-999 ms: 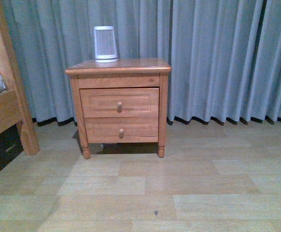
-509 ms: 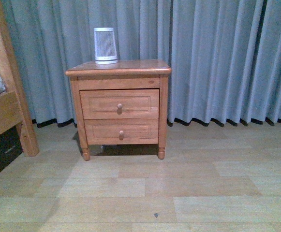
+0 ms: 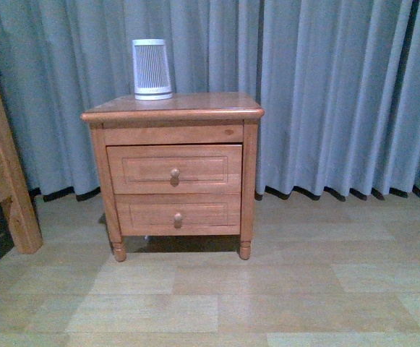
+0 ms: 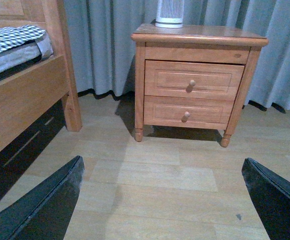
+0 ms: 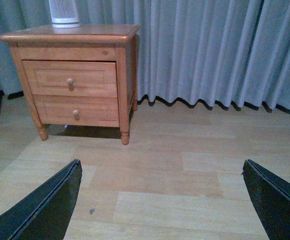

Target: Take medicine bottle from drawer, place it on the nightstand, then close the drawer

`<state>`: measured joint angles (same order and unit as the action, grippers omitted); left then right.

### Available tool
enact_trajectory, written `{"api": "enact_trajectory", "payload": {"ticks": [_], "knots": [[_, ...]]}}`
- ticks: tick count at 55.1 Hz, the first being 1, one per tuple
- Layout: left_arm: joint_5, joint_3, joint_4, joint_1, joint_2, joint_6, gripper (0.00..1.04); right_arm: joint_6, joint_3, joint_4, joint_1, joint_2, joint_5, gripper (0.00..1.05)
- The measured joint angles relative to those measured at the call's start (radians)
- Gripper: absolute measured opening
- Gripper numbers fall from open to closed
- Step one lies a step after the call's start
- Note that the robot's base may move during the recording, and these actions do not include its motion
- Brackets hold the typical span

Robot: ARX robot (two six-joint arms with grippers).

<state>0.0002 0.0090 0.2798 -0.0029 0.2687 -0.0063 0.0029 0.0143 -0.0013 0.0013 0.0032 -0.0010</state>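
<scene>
The nightstand stands before a grey curtain, its taller upper drawer pushed in flush. A ribbed cylinder sits at the top's back left corner. The left gripper and right gripper hang above the floor, well apart from the nightstand, fingers spread wide. The bottle is out of sight.

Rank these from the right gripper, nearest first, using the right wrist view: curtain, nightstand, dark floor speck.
1. Dark floor speck, on the boards before the right gripper.
2. Nightstand, farther off across the floor.
3. Curtain, hanging behind the nightstand.
</scene>
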Motion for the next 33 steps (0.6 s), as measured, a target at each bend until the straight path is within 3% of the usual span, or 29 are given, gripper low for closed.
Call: {"api": "enact_trajectory", "payload": {"ticks": [33], "knots": [[0.0,0.0,0.0,0.0,0.0,0.0,0.98,0.0,0.0,0.0,0.0,0.0,0.0,0.98]]}}
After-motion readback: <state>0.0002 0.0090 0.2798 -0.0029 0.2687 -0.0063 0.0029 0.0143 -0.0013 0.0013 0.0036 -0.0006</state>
